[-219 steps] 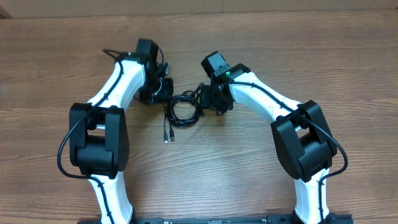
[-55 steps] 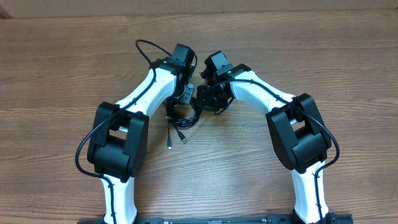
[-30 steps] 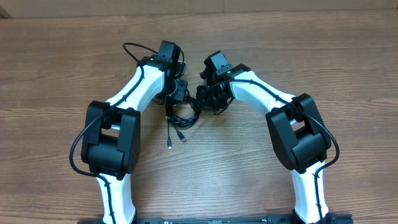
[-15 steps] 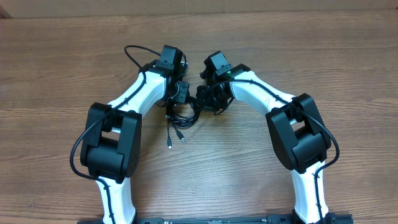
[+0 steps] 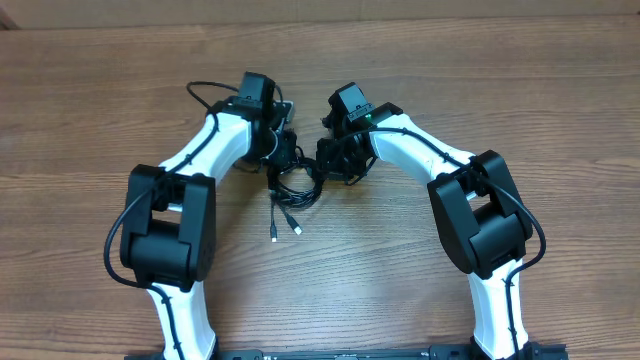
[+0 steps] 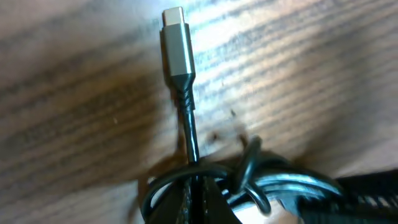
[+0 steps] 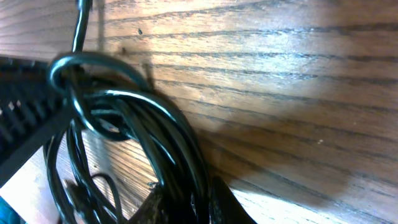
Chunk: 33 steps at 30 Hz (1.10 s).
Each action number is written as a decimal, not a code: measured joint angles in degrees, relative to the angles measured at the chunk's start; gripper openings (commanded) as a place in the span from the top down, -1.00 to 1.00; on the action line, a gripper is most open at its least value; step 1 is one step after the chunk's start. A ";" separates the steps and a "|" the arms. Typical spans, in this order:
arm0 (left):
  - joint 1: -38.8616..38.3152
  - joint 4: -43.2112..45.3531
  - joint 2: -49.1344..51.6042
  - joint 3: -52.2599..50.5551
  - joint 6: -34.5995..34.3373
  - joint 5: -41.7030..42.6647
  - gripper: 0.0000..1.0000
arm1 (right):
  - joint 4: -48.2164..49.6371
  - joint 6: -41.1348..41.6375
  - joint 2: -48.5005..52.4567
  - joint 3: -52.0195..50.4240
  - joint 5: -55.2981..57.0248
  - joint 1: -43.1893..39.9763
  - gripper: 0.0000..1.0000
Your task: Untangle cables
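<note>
The thin black cables (image 5: 297,185), a loose coiled bundle of cords, lie on the brown wood-grain table (image 5: 480,80) directly between the two end effectors, with two free ends trailing away from both of them toward the robot's base. The left gripper (image 5: 283,155) is clenched, and its wrist view shows one cord running straight out from between its fingers to a silver metal plug (image 6: 176,43) lying flat on the wood just ahead of it, so it appears to be pinching that single strand where it crosses the coil. The right gripper (image 5: 333,160) sits against the opposite side of the bundle; in its wrist view several glossy loops pass down into its fingertips, so it seems to be grasping the main mass of the coil. The step in hand looks like anchoring the bundle on one side while isolating a strand on the other. The next move likely calls for drawing the left gripper away from the right one, slowly and low over the wood, so the pinched cord slides free of the loops rather than tightening them or dragging the whole bundle along.
</note>
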 measured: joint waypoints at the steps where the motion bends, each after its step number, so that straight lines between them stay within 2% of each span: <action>1: 0.55 -1.01 0.04 0.22 0.63 1.70 0.92 | 0.00 -0.02 0.00 0.00 0.02 0.00 0.67; 10: 7.17 -13.75 2.40 2.69 14.53 27.87 0.92 | -0.22 -0.02 0.02 0.00 0.31 -0.04 0.67; 16: 9.97 -24.90 2.95 6.05 25.70 41.62 0.92 | -0.15 -0.02 0.00 0.00 0.20 -0.13 0.67; 23: 11.50 -39.52 2.97 11.80 41.22 52.76 0.92 | -0.07 -0.07 0.00 0.00 0.20 -0.15 0.67; 28: 12.22 -41.94 2.99 13.84 46.80 54.53 0.92 | 0.09 -0.02 -0.11 0.00 0.13 -0.15 0.67; 29: 12.22 -41.97 2.99 13.90 47.30 54.29 0.88 | 0.09 0.00 -0.11 0.00 0.13 -0.15 0.67; 30: 12.17 -42.10 2.99 13.92 47.63 53.79 0.77 | 0.15 -0.04 -0.11 0.00 0.15 -0.15 0.67; 33: 12.17 -42.34 2.99 14.08 47.93 50.31 0.06 | 0.20 0.02 -0.09 0.00 0.48 -0.15 0.67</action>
